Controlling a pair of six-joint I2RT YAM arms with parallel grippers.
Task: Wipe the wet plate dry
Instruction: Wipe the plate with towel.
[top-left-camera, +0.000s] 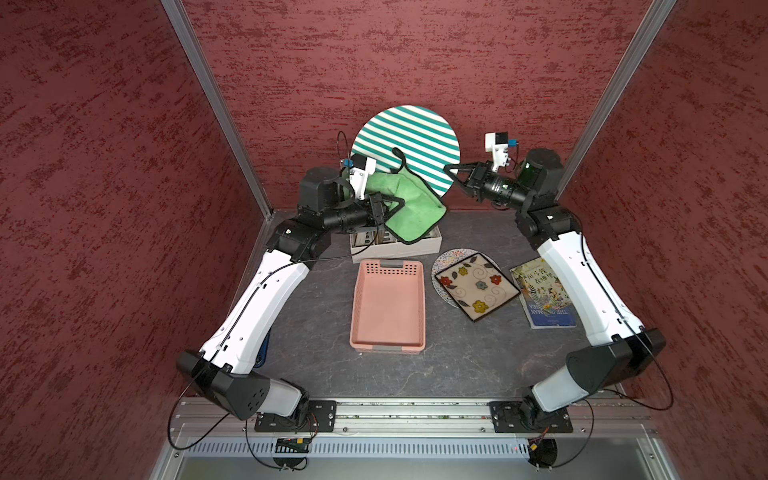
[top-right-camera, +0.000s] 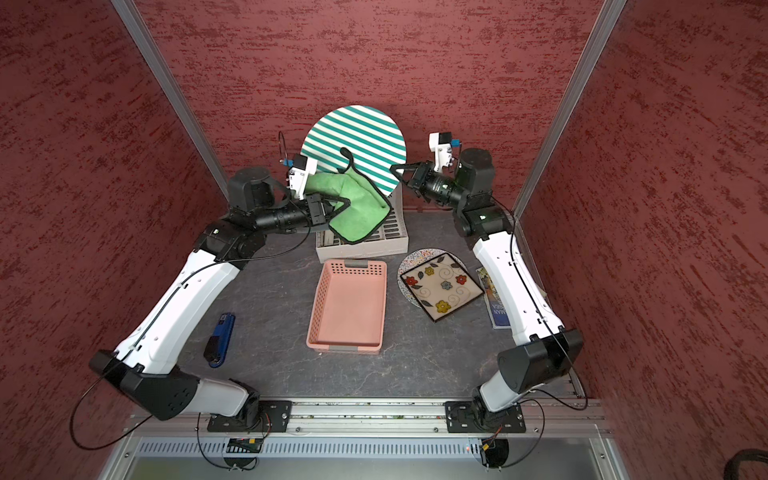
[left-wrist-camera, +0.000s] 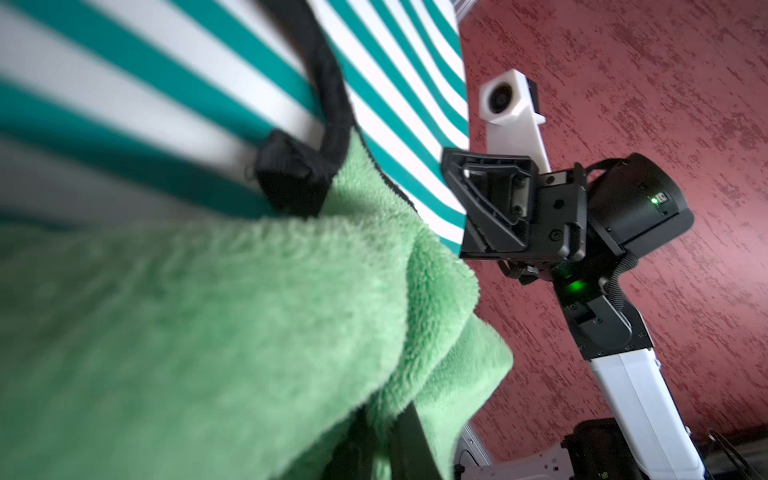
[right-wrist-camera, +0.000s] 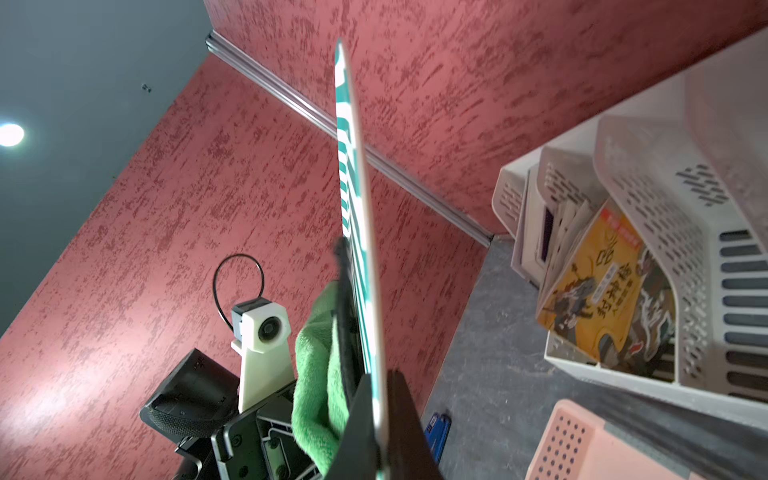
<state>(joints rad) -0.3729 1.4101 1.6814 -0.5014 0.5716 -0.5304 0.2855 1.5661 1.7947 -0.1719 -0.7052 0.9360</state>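
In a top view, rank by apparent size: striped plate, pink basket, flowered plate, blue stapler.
Striped plate and pink basket: about equal, unsure, since the plate is raised nearer the camera.
Then flowered plate.
Smallest: blue stapler.

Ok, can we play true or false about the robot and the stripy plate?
1. The right gripper holds the striped plate up on its edge. True.
2. The green towel lies in the pink basket. False: the left gripper holds it against the striped plate.
3. The flowered square plate lies on top of a round plate. True.
4. The book is inside the pink basket. False: it lies on the table, beside the flowered square plate.
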